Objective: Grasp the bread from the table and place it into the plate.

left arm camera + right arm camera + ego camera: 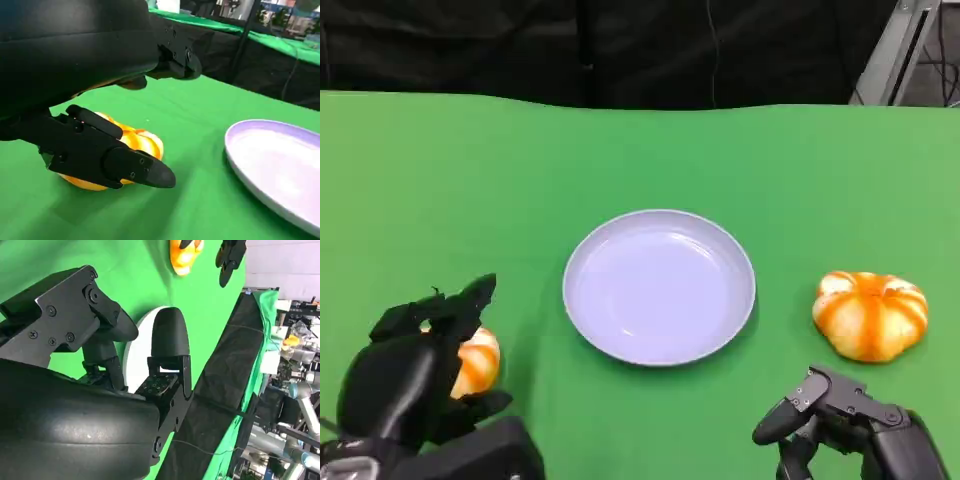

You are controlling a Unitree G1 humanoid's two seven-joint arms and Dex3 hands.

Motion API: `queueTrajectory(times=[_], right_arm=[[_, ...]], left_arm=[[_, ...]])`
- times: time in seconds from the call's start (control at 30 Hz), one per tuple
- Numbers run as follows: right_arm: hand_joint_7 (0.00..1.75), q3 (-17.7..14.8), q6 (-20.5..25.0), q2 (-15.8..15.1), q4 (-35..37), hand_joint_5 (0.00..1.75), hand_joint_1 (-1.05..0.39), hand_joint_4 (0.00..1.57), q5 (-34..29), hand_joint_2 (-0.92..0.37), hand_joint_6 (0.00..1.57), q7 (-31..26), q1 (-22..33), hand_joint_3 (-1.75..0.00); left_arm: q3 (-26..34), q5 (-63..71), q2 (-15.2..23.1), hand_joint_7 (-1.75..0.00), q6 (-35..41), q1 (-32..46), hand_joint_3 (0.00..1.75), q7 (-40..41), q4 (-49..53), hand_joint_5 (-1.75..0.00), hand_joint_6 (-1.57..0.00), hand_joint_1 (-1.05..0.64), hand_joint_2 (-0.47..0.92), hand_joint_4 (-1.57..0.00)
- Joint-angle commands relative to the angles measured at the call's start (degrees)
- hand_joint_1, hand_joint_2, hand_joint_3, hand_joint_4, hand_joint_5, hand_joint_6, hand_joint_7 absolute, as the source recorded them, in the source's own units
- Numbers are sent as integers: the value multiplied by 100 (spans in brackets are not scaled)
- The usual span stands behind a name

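Where the head view's near edge cuts off my arms, I see the left hand (420, 365) spread open at a glossy, ribbed, orange-and-cream bread (475, 362) that sits on the green cloth counter (620, 150). In the left wrist view its matte black fingers (107, 155) lie across the near flank of the bun while another reaches over the top; they have not yet closed on it. The right hand (840, 415) hovers low at the near right, fingers slightly spread, holding nothing. Just beyond it rests a second bread (870, 313), pumpkin-shaped with a shiny lobed crust, untouched. Between the two loaves, a little farther out, lies the round, shallow, smooth pale-lavender plate (590, 250). Past the counter's far edge hangs dark fabric (570, 50).
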Motion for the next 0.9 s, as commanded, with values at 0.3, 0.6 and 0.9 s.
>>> queueTrajectory(times=[0.3, 0.6, 0.9], right_arm=[[137, 23, 13, 21, 7, 165, 5, 65, 21, -47, 70, -73, -77, -127], [136, 87, 85, 62, 43, 164, 5, 65, 69, -45, 71, -62, -136, -127], [135, 84, 90, 29, -32, 165, 6, 66, 35, -47, 71, -84, -80, -127]], left_arm=[[-1073, 1054, 582, -4, 2391, -1036, 7, -2290, 491, -14, -19, -59, 92, -9], [-1243, 476, 692, -30, 1886, -1395, 8, -1442, 1436, -108, -73, -43, 92, -57], [-965, -478, 680, -174, -282, -937, 83, 1096, 1510, -175, -62, -27, 66, -88]])
